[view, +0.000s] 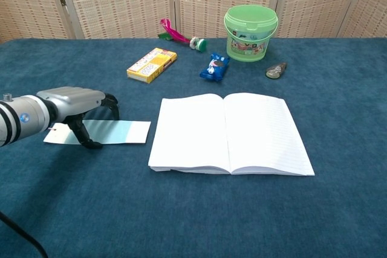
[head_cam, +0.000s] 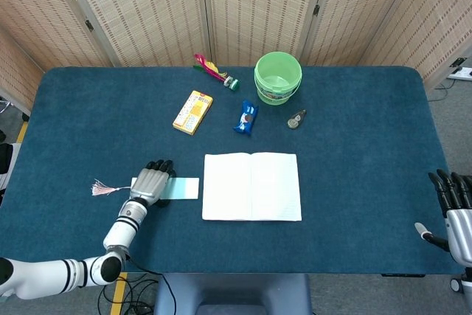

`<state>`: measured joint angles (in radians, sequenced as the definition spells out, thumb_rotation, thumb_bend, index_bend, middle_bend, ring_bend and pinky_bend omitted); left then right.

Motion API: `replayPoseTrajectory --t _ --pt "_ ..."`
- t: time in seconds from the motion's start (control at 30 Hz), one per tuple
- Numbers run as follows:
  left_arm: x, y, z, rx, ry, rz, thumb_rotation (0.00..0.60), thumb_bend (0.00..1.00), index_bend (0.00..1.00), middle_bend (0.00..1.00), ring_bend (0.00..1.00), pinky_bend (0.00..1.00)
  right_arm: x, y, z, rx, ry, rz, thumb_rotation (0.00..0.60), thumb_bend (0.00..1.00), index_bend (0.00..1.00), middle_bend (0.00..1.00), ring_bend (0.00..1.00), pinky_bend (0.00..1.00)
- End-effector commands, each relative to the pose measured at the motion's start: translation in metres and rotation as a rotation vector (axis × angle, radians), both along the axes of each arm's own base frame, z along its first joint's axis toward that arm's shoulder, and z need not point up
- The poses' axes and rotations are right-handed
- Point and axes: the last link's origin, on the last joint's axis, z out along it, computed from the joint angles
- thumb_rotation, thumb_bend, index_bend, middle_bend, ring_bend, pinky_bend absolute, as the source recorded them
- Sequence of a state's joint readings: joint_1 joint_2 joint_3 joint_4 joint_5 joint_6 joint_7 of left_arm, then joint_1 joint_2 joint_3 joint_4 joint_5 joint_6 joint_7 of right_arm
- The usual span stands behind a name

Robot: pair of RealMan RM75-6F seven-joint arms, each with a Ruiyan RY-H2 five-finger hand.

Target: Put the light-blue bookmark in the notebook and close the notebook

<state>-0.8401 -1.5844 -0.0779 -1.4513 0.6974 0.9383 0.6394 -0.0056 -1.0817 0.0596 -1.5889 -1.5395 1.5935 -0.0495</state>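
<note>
Flat light-blue paper bookmark (view: 115, 131) lies on the dark-blue table cloth (head_cam: 354, 145), just left of the open white-paged notebook (view: 228, 132). Left hand (view: 81, 106) arches over its left part, fingertips (view: 95, 145) down on it (grip unclear). Right hand (head_cam: 456, 208) at table's right edge, fingers apart, holding nothing.

- The table (head_cam: 354, 145) is covered in dark teal cloth.
- An open notebook (head_cam: 251, 187) lies flat near the middle of the front edge.
- A light-blue bookmark (head_cam: 181, 187) lies just left of it, its pink tassel (head_cam: 103, 189) trailing toward the left edge.
- Toward the back edge:
  - a green bucket (head_cam: 278, 77)
  - a pink-and-green item (head_cam: 214, 71), possibly a toy
  - a yellow box (head_cam: 192, 111)
  - a blue packet (head_cam: 247, 117)
  - a small grey object (head_cam: 296, 119)
</note>
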Motion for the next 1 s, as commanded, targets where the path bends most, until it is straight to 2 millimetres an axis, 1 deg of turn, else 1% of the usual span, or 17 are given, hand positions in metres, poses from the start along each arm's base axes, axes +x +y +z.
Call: replayPoseTrajectory --t 0.03,0.37,0.73,0.9,1.0 --pt "-0.001 0.0 -0.001 0.005 -0.009 0.001 0.6 0.27 0.32 0.09 0.08 0.14 0.0 0.0 0.0 -0.002 0.0 0.0 0.6 0.07 0.0 0.06 0.01 0.04" --pt "-0.002 -0.002 -0.001 0.01 -0.013 -0.024 0.6 0.27 0.34 0.09 0.08 0.14 0.0 0.002 0.0 -0.004 -0.001 -0.001 0.6 0.07 0.0 0.06 0.01 0.04" --pt "0.003 -0.003 0.013 0.015 -0.021 -0.078 0.6 0.27 0.35 0.09 0.08 0.14 0.001 0.002 0.001 -0.009 0.0 0.003 0.6 0.07 0.0 0.06 0.01 0.04" --pt "0.011 -0.003 0.024 0.014 -0.035 -0.117 0.6 0.27 0.36 0.09 0.08 0.14 0.002 0.002 0.002 -0.011 0.002 0.006 0.6 0.07 0.0 0.06 0.01 0.04" --pt "0.021 -0.003 0.031 0.009 -0.05 -0.16 0.6 0.27 0.36 0.09 0.08 0.14 0.002 0.002 0.003 -0.014 0.004 0.009 0.6 0.07 0.0 0.06 0.01 0.04"
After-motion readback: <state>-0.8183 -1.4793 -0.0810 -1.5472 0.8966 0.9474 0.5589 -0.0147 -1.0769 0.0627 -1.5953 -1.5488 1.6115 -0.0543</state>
